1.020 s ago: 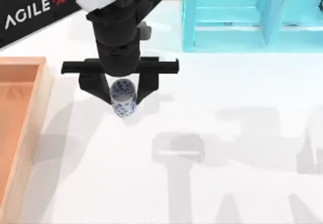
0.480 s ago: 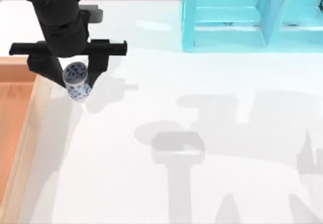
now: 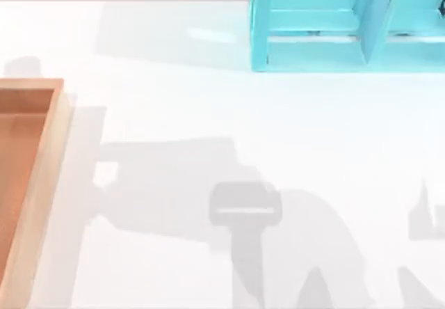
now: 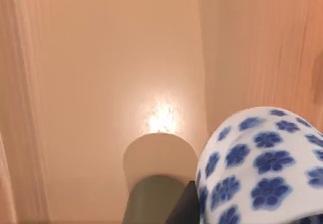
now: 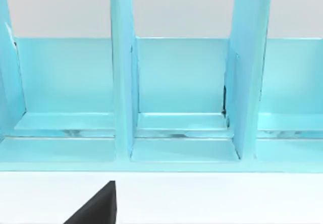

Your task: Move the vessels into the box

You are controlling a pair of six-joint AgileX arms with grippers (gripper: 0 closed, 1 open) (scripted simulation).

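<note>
**Vase over the box, cup already inside**

In the left wrist view, the narrow white vase with its blue floral pattern point(image 4: 262, 163) hangs close under the camera, above the smooth orange-brown floor of the large shallow wooden box point(image 4: 101, 57). From its place right at the wrist it is probably carried by the left arm, but only a black fingertip of the jaws is seen, so their state cannot be told. Just beside the vase, lower in the box, stands the plain dark olive-grey cylindrical cup point(image 4: 154, 199), upright with its pale inside showing; whether the two touch cannot be told.

Judged from this, one vessel is already delivered and the second is over the box but not yet set down. What seems left is to lower the vase onto bare floor beside the cup and let go; the closeness of the cup is the thing to watch.

The top view shows the box's light-wood rim point(image 3: 49, 156) at the left edge of the white worktop point(image 3: 243, 128), which carries only soft grey shadows of the arms. A turquoise shelf unit point(image 3: 313, 24) with upright dividers stands at the far side, right of centre. The right wrist view faces that shelf unit head-on, so the right arm looks parked near it, with the state of its jaws unknown.
</note>
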